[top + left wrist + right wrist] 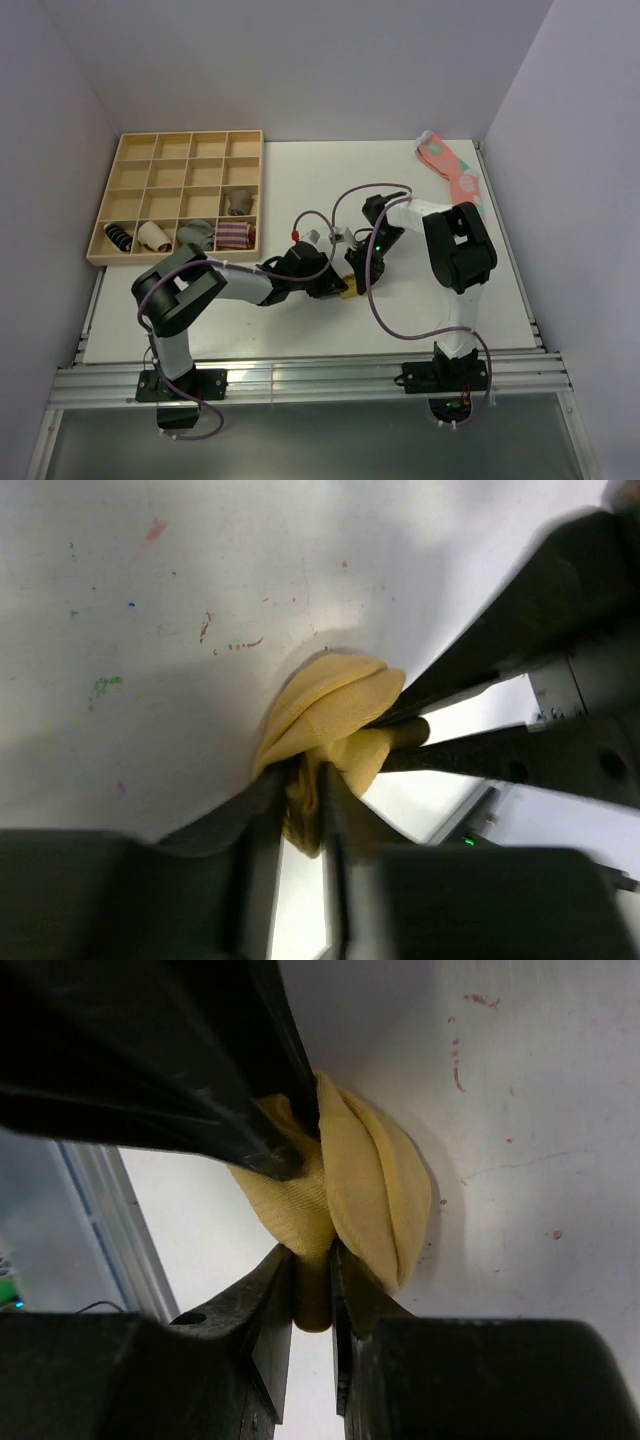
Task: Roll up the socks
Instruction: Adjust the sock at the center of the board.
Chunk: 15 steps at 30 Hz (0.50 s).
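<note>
The mustard-yellow socks (348,289) are bunched into a small bundle on the white table near the middle, mostly hidden between both grippers in the top view. My left gripper (337,285) is shut on a fold of the socks (335,725), with fabric pinched between its jaws (300,805). My right gripper (356,272) is shut on another fold of the same bundle (375,1185), fabric squeezed between its jaws (312,1290). The two grippers meet from opposite sides, fingers close together over the bundle.
A wooden compartment tray (180,195) stands at the back left, holding grey, striped and tan rolled socks in its near cells. Pink spotted socks (455,175) lie at the back right near the wall. The table's front edge runs just ahead of the arm bases.
</note>
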Available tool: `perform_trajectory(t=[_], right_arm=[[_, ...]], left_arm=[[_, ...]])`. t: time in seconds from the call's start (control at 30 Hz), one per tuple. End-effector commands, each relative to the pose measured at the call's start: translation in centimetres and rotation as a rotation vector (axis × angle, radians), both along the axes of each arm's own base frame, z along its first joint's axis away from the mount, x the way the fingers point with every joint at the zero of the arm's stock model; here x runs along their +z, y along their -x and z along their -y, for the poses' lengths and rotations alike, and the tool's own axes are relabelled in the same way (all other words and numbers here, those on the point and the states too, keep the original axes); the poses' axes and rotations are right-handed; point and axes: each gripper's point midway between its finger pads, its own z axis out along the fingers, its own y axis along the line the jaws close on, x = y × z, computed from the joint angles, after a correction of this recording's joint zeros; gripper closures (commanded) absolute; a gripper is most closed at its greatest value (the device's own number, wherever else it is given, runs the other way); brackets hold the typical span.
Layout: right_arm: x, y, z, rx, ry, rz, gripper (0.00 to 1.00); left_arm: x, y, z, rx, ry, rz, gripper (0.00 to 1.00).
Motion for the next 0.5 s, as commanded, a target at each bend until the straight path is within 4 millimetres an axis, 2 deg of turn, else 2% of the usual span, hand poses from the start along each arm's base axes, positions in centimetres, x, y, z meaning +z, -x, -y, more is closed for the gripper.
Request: perform_trajectory(t=[0.0,0.1,0.23,0.37,0.4,0.47], right_arm=[[-0.2,0.6,2.3,0.013,0.108,-0.074,0.86],[-0.3,0.8,2.4,0.008,0.129,-0.109,0.86],[-0.4,1.0,2.6,0.004,0.154,-0.142,0.85],[-0.4,1.0,2.5,-0.004,0.174,-0.192,0.85],[-0.5,1.0,2.5,-0.007,0.179,-0.199,0.85],[-0.6,1.1,2.6,-0.005,0.19,-0.226,0.85]], left_arm=[[-1.8,-0.2,-2.7,0.047,-0.183,0.131,0.69],[-0.8,-1.1,-3.4,0.075,-0.202,0.232,0.61],[0.5,-2.5,-4.4,0.106,-0.286,0.412,0.56],[2.5,-1.9,-4.0,0.06,-0.321,0.597,0.54],[3.6,-1.4,-3.2,0.026,-0.298,0.669,0.54],[4.7,-0.9,-2.9,-0.003,-0.281,0.736,0.54]])
